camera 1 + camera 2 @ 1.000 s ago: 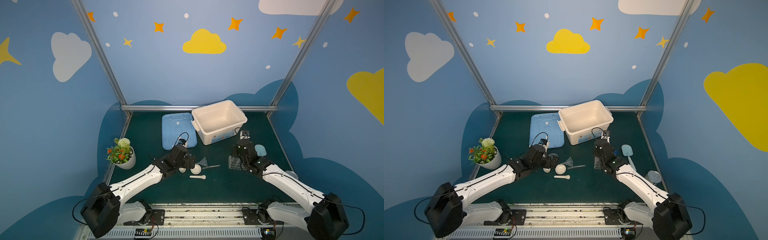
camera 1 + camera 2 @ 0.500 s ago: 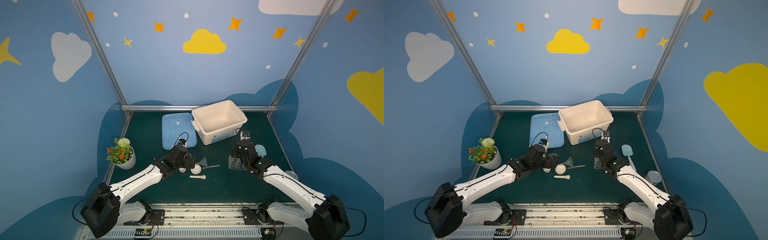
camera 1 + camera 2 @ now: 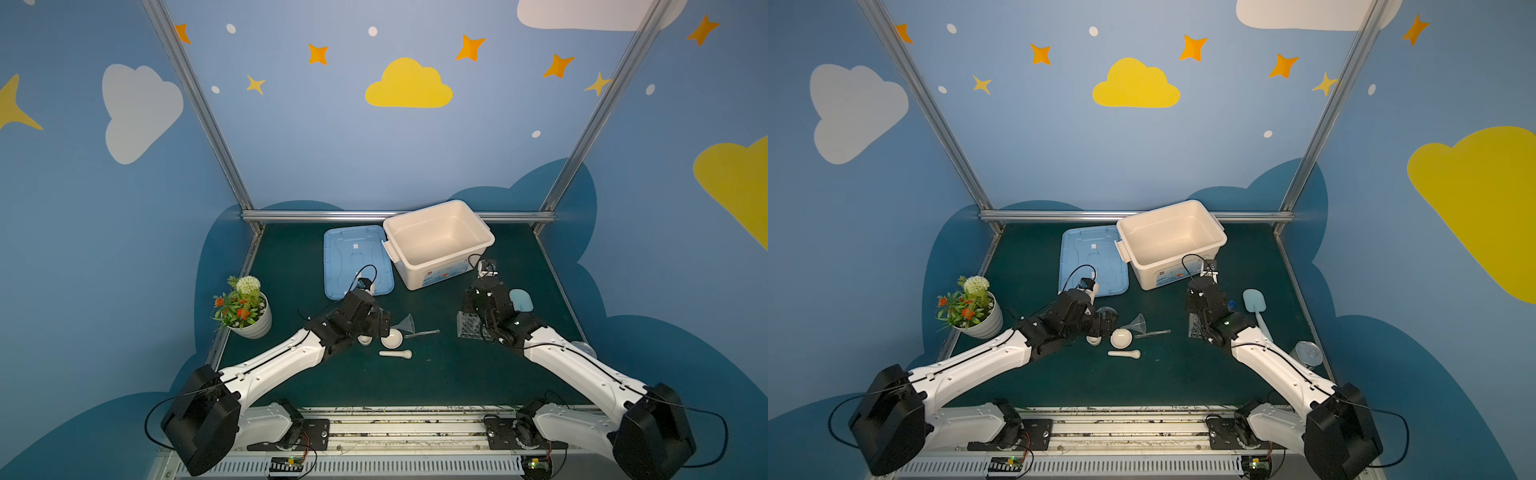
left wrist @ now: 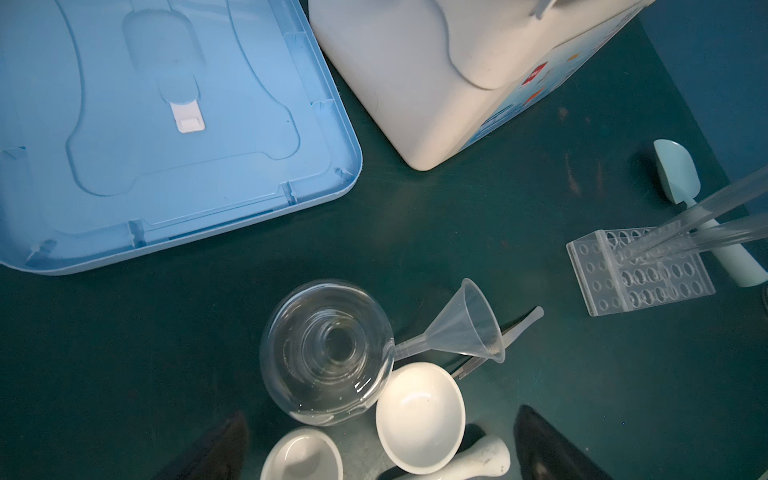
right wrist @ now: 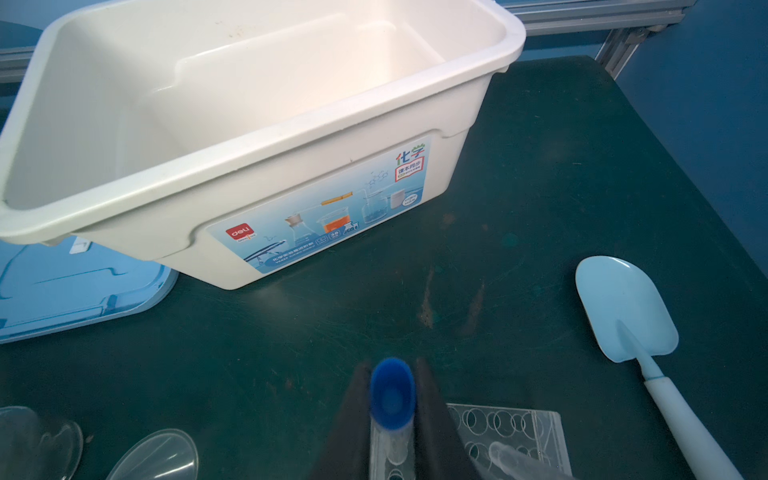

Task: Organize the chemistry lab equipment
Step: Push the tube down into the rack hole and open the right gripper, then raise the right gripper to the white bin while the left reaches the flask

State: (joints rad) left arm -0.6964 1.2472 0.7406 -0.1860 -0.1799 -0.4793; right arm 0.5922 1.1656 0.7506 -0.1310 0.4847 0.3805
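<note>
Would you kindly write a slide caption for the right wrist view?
Right gripper holds a blue-capped test tube at the clear rack, facing the open white bin.

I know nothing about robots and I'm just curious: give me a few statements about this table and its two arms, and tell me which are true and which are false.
1. The white bin is empty. True.
2. The blue lid sits on the bin. False: it lies flat on the table beside the bin.
3. The right gripper holds a blue-capped tube. True.
4. The left gripper is clamped on the flask. False: it is wide open and grips nothing.
5. The funnel stands upright in the flask. False: it lies on its side beside the flask.
6. The pestle lies on the table, outside the white bowl. True.
</note>
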